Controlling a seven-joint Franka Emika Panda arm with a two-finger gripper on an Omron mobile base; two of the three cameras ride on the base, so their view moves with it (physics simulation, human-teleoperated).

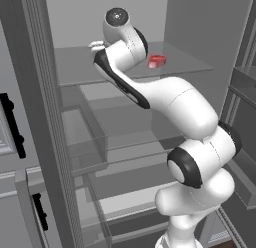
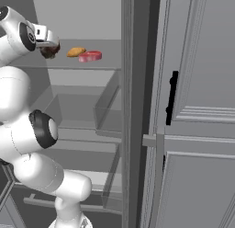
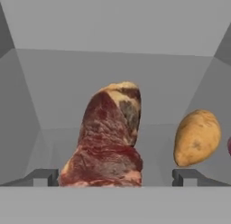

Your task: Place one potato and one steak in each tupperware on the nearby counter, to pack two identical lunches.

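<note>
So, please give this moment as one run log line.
gripper: open | around: dark steak | potato: beside | place: fridge shelf

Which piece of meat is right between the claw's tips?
The dark brown lumpy steak. It stands between the open claw tips, while the flat red-pink steak lies farther along the shelf, past the potato.

On the top shelf (image 2: 92, 66) of the open fridge (image 1: 200, 22) lie three things in a row. In the right base view the lumpy steak (image 2: 49, 50) is leftmost, the potato (image 2: 75, 51) to its right, the flat steak (image 2: 90, 56) right of that and just beside the potato. In the hand view the lumpy steak sits between the open gripper's (image 3: 115, 178) fingertips (image 3: 43, 177), the potato off to the right. Lower shelves and drawers (image 1: 90, 137) lie beneath.
</note>
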